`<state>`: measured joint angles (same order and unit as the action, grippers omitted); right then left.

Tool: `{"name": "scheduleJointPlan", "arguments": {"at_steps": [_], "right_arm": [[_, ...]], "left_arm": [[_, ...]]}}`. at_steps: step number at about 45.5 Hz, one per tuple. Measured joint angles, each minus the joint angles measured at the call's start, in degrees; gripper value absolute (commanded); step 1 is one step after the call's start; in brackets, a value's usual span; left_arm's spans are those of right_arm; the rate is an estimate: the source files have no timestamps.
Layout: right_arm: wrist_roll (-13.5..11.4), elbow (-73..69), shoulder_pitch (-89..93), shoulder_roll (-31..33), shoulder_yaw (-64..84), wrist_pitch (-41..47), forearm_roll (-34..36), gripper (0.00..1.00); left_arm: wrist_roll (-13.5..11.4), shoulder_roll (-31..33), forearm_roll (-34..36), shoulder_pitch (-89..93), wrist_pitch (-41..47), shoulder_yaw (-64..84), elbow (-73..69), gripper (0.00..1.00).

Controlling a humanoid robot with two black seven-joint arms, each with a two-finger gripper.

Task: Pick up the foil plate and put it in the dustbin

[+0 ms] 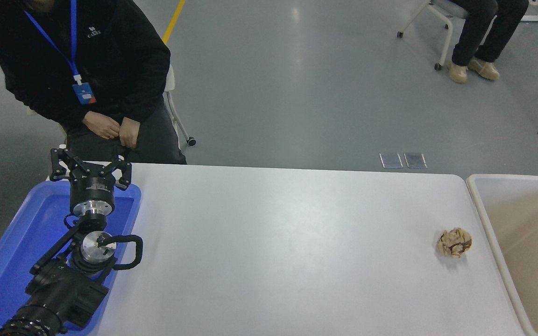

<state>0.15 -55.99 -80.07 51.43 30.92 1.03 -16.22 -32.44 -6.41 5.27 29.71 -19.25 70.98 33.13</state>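
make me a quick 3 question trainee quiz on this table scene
1. True or false: a foil plate lies on the table.
2. Which thing sits nearest the dustbin? A) blue tray B) paper ball C) left claw
3. Fill in: the left claw hangs over the far end of the ____.

Key
1. False. No foil plate shows anywhere in view; the only loose thing on the table is the paper ball.
2. B. The ball lies near the table's right edge, beside the dustbin but apart from it.
3. Blue tray. The claw is open and holds nothing. The right claw is just coming into view.
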Motion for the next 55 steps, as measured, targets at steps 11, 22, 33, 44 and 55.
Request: {"name": "scheduleJointPlan", "arguments": {"at_steps": [11,22,33,44,55], "right_arm": [[-0.03,-9.38,-12.05,-1.32,11.11,0.39,-1.09,1.0],[0.21,-21.69,-27.11,-6.05,25.16,1.41,-2.25,1.0],[0.44,-29.96,-37.77,-15.62,35.17,3.14,-2.48,1.0],[0.51,-34.69,-43.75,-25.83,38.29,7.53,-2.12,1.0],[0.55,-36.6,-46.91,-33.32,37.3,13.83,2.6,1.0]], "left_arm": [[-0.01,0.0,0.01,-0.01,0.0,-0.01,0.0,0.99],[-0.03,0.0,0.01,-0.02,0.0,-0.01,0.0,0.99],[-0.02,-0.01,0.0,-0.01,0.0,0.0,-0.01,0.99],[0.02,0.0,0.01,-0.01,0.0,-0.01,0.0,0.99],[0.02,0.0,0.01,-0.01,0.0,-0.01,0.0,0.99]]}}
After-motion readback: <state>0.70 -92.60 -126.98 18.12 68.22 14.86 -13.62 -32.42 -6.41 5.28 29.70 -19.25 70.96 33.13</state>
